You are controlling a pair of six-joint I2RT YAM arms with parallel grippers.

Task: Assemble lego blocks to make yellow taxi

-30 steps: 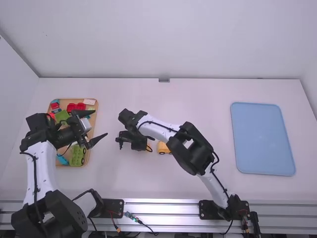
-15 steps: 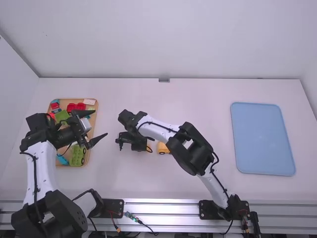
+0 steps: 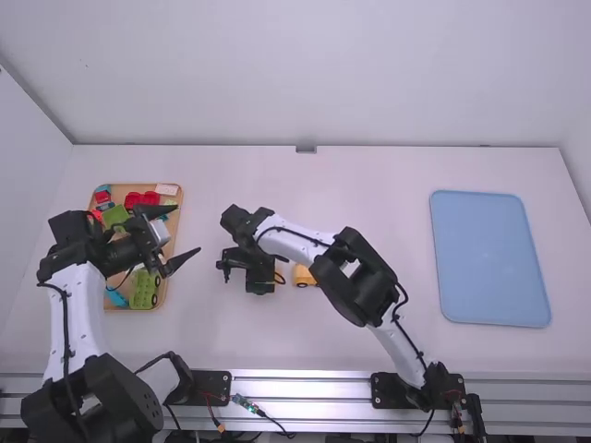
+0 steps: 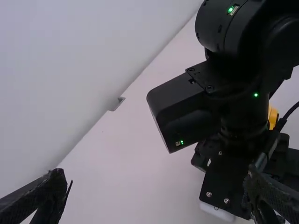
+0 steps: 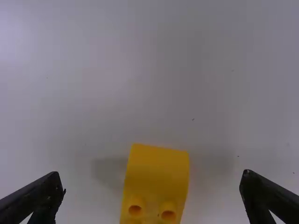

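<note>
The white bench (image 3: 231,341) is big and flat. A brown tray (image 3: 138,185) sits on its left side, a blue tray (image 3: 489,258) on its right. Between them are a yellow piece with dark wheels (image 3: 303,274) and a yellow block with round bumps (image 5: 158,170).

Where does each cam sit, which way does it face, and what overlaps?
High: fixed above and behind the arms, facing forward and down over the table; shows left arm and right arm.
Left wrist: on the left arm's wrist, facing across the table towards the right arm; left gripper, open, at its bottom edge.
Right wrist: on the right arm's wrist, facing down at a yellow block; right gripper, open, at its bottom edge.
High and left wrist share the right arm and the grey fitting at the table's far edge.
</note>
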